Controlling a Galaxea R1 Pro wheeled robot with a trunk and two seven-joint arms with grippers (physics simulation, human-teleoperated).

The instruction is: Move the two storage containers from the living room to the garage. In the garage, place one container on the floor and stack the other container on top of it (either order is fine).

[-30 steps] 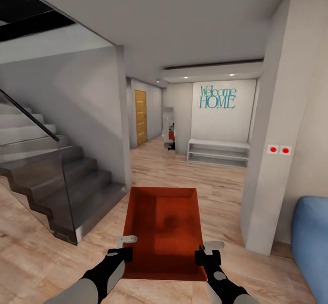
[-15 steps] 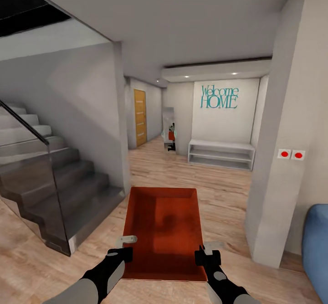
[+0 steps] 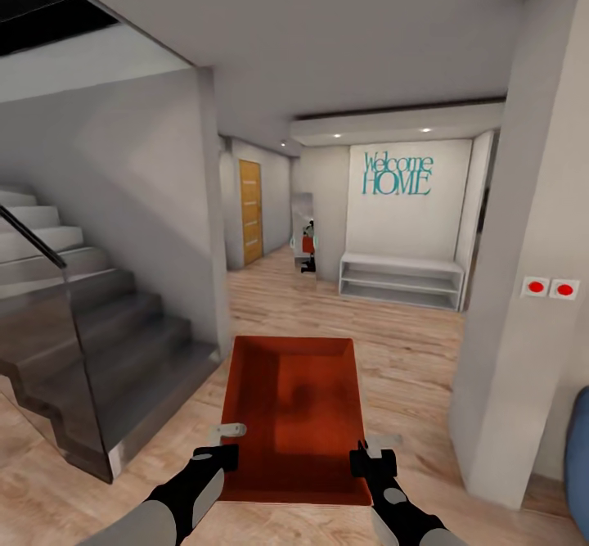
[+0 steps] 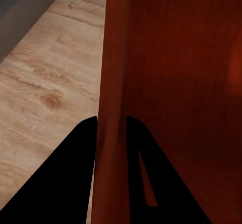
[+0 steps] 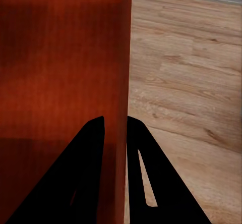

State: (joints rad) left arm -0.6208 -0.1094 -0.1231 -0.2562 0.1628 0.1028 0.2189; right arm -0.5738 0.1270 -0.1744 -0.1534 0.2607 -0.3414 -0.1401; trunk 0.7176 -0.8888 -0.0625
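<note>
Holding the box (image 3: 296,415) by its long sides, the left hand (image 3: 219,458) and right hand (image 3: 372,460) are each pinching a wall.

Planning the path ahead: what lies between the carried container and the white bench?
In the head view, only bare wood plank floor lies between the storage container and the white bench.

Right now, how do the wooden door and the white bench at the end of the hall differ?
The wooden door is tall, upright and orange-brown; the white bench is low, wide and white. The door is set in the wall on the left side of the hall, while the bench stands under the "Welcome HOME" lettering, further right. The bench has an open shelf below its top; the door is one closed panel. Both lie ahead, beyond the storage container.
</note>
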